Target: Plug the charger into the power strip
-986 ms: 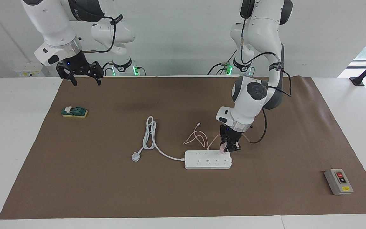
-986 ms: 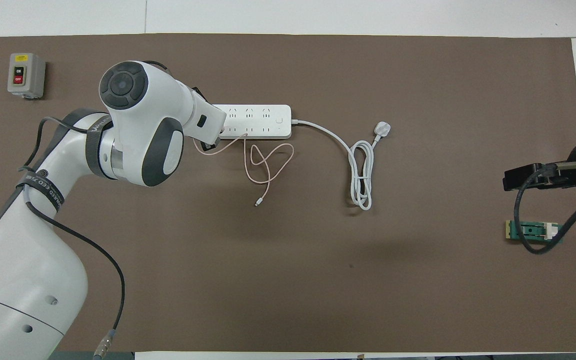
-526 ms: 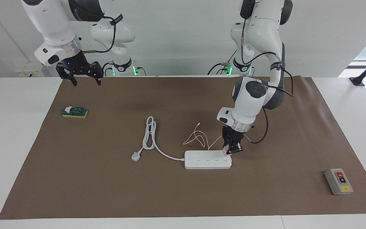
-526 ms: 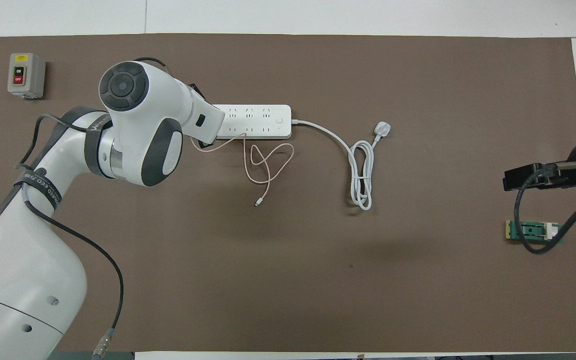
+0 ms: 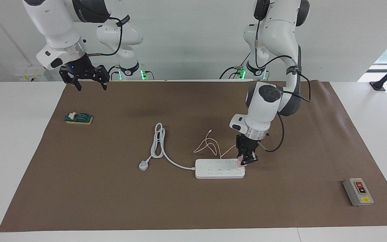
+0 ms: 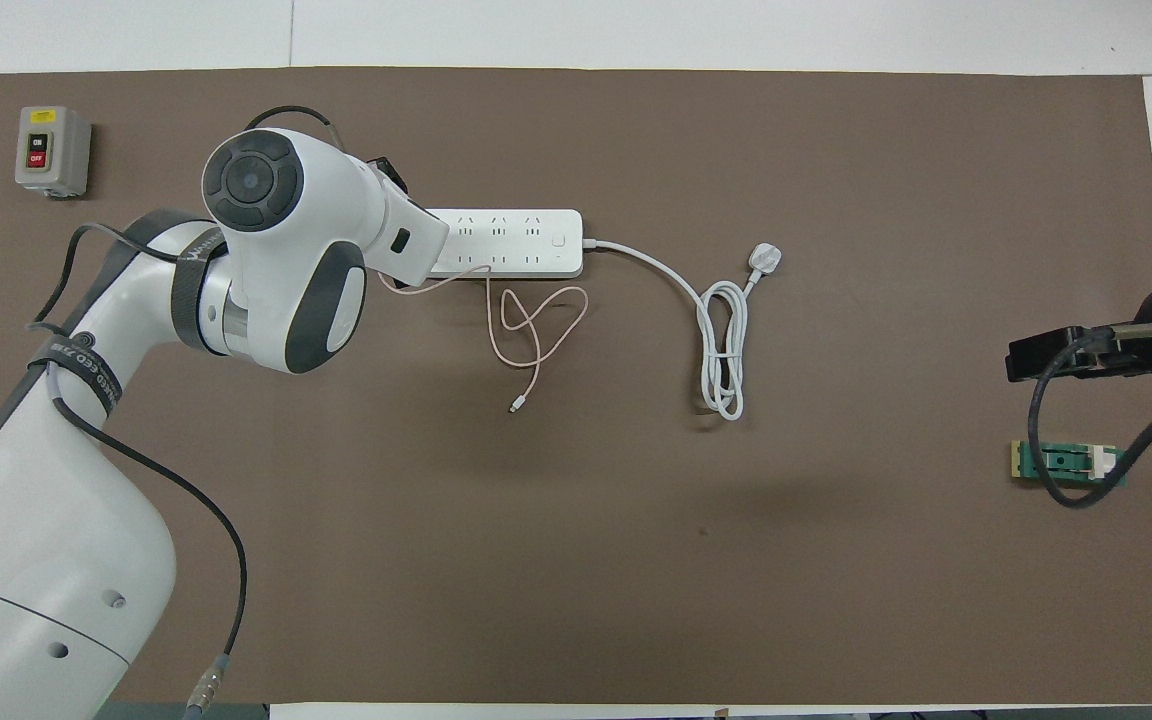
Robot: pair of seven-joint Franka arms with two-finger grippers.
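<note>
— Down at the strip's end, the left gripper [image 5: 246,162] pinches the small pale-pink cube charger [image 5: 239,162], pressing it onto the long white power strip [image 5: 219,168].

— Why upright?

— To line up the pins, I'd guess. The right gripper [image 5: 89,82] waits, spread wide.

Two white Franka arms [image 5: 270,101] with dark grey joint caps and black cables strapped along their links; black two-finger grippers [image 5: 84,75] sit below silver wrist rings, and green lights glow at both bases.
</note>
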